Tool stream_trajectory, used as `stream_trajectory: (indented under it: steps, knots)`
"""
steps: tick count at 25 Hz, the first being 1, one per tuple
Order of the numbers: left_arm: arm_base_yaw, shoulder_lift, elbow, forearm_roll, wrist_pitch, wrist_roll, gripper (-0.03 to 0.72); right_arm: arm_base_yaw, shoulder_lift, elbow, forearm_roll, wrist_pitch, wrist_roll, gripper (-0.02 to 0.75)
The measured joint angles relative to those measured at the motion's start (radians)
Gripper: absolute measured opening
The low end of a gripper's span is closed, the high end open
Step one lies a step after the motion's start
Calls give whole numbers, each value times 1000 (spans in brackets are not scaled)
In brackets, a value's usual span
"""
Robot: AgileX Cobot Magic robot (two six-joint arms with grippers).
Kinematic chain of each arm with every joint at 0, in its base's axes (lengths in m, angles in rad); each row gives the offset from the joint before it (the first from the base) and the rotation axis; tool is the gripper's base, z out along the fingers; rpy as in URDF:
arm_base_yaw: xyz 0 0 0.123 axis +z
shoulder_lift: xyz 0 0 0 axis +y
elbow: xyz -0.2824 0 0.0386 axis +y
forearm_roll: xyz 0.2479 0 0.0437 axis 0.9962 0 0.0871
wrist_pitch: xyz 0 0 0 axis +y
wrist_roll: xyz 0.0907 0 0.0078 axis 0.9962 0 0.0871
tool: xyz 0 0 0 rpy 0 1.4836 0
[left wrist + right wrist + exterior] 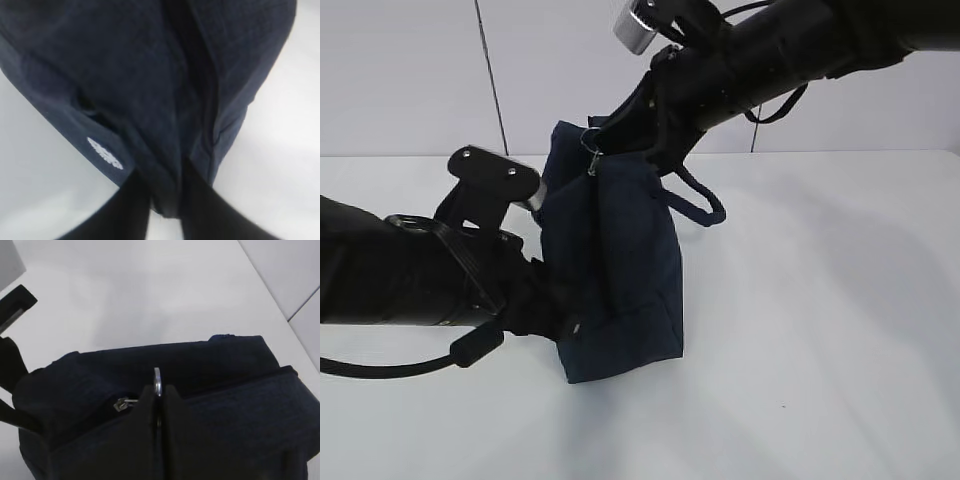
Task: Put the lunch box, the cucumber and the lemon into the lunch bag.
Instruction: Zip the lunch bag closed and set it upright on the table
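Note:
The dark navy lunch bag [620, 270] stands on the white table. My left gripper [167, 205] is opening on a fold of the bag's fabric [165, 125] low at its near end. My right gripper [158, 392] is shut on the silver ring pull [157, 377] of the top zipper, beside the zipper slider [121, 403]. In the exterior view the ring pull [591, 152] hangs at the bag's top by the right arm. One loop handle [702, 205] hangs to the right. The lunch box, cucumber and lemon are out of view.
The white table [820, 330] spreads to the right and front of the bag. A pale wall [410, 70] rises behind it. The left arm [410, 275] lies low across the table's left side.

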Motion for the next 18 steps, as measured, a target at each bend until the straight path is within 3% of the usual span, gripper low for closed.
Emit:
stream_trajectory:
  steps: [4, 6, 11, 18]
  knots:
    - [0, -36, 11, -27, -2, 0, 422, -5, -28, -8, -26, 6, 31, 8]
    - [0, -65, 11, -56, -12, 0, 475, -5, -37, -8, -31, 30, 49, 8]
    - [-18, -123, 11, -131, 18, 0, 485, -5, -41, -9, -32, 110, 73, 8]
    - [-144, -129, 13, -169, -34, 0, 475, -5, -41, -52, -27, 202, 76, 8]
